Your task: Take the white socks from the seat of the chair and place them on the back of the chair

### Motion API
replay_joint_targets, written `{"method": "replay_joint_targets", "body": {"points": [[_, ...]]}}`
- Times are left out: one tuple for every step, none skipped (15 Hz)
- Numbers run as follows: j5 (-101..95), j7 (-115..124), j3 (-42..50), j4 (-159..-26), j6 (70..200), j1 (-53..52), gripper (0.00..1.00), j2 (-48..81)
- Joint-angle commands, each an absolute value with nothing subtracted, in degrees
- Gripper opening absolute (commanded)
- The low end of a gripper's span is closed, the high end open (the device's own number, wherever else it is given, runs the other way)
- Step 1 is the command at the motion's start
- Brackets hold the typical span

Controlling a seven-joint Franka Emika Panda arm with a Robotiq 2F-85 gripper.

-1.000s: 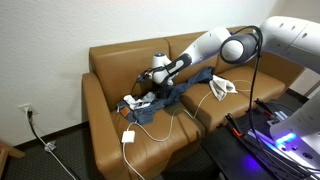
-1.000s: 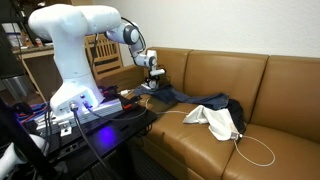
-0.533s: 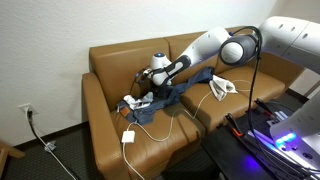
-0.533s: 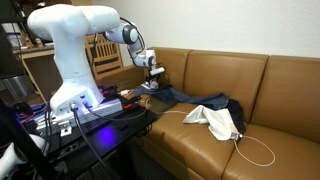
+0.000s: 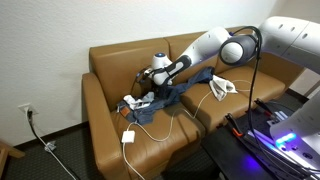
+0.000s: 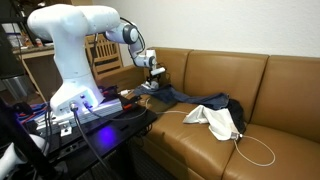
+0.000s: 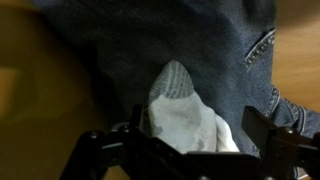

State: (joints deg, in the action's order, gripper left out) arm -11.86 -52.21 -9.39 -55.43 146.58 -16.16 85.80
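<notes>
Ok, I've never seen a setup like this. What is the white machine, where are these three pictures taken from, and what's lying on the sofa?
The white machine is a robot arm with a two-fingered gripper at its end. Two pictures come from cameras standing in the room. The dark close-up comes from a camera on the arm's wrist, looking down. On the brown sofa lie blue jeans with a white sock on top, a white cloth and a white cable. The gripper looks open over the sock; nothing seems gripped yet.

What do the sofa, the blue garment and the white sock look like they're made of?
The sofa: smooth brown leather or imitation, slight sheen. The blue garment: denim, judging by stitched seams and a pocket. The white sock: soft knit, probably cotton, with a grey toe.
</notes>
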Motion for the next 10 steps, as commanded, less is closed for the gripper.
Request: {"method": "replay_joint_targets", "body": {"points": [[-12.5, -57.7, -11.2, -58.2, 151.8, -14.3, 1.00, 85.8], [-12.3, -58.4, -11.6, -58.4, 151.5, -14.0, 1.00, 85.8], [-11.7, -59.7, -12.7, -58.8, 151.2, -13.3, 0.99, 85.8], [-11.3, -61.0, -13.6, -59.2, 151.2, -12.7, 0.74, 85.8], [-10.9, -61.5, -14.1, -59.3, 150.4, -12.3, 0.74, 85.8], [-10.6, -62.0, -14.6, -59.5, 150.2, -12.0, 0.72, 85.9], [-10.3, -62.7, -15.2, -59.6, 150.1, -11.5, 0.64, 85.9], [-9.9, -63.5, -15.8, -59.7, 150.2, -11.0, 0.57, 85.9], [-9.3, -64.1, -16.3, -59.8, 150.3, -10.6, 0.50, 85.9], [-5.7, -66.2, -14.9, -59.5, 150.5, -11.4, 0.44, 85.9]]}}
